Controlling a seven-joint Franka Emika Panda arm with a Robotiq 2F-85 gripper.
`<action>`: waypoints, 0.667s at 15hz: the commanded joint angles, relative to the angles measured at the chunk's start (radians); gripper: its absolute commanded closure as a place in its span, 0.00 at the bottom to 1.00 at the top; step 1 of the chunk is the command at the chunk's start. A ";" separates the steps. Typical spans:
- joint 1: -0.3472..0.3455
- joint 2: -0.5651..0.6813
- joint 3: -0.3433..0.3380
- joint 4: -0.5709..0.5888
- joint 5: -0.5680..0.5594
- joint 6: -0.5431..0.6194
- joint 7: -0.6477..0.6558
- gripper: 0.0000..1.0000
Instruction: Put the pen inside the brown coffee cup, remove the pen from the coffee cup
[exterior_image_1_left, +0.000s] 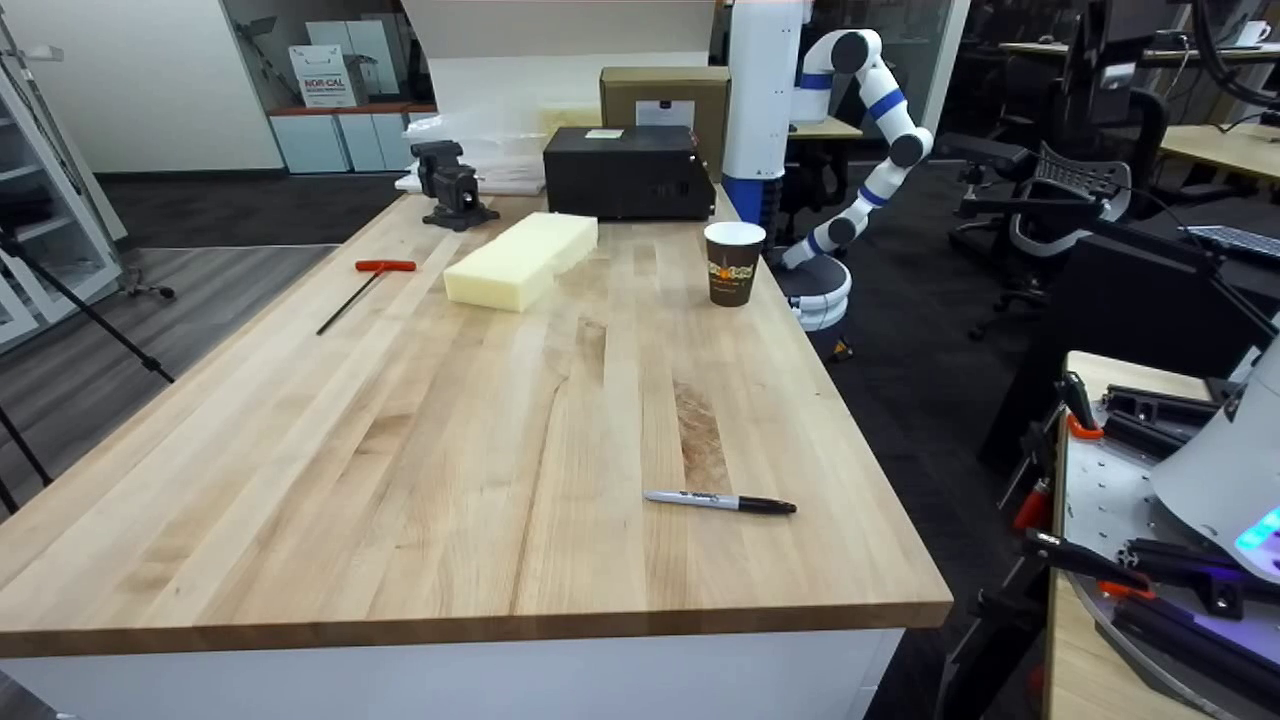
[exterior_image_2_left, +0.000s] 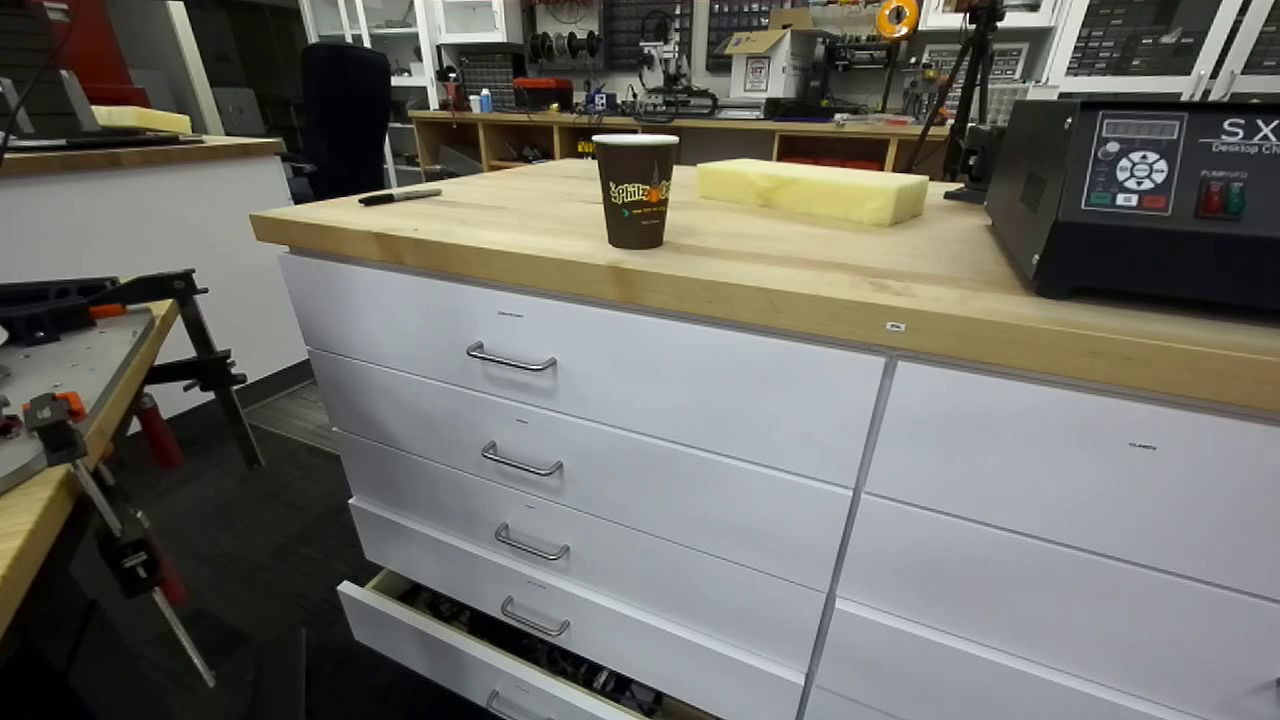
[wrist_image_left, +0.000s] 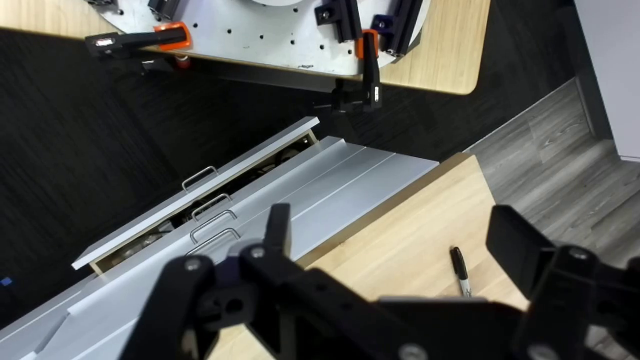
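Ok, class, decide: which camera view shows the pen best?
An exterior view, where the pen lies close, whole and uncovered, its lettering in sight. In an exterior view where the pen lies farther off, it looks small. The wrist view shows its cap, but the gripper hides its opposite end.

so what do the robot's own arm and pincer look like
The pincer is black and angular, with silvery screw heads and blocky fingertips. In an exterior view, what appears to be its arm is white and rounded, with a glowing cyan light.
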 joint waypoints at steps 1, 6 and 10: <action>0.011 0.030 0.027 0.009 0.013 0.054 -0.029 0.00; 0.088 0.046 0.110 -0.007 0.032 0.184 -0.069 0.00; 0.191 0.055 0.187 -0.036 0.089 0.270 -0.085 0.00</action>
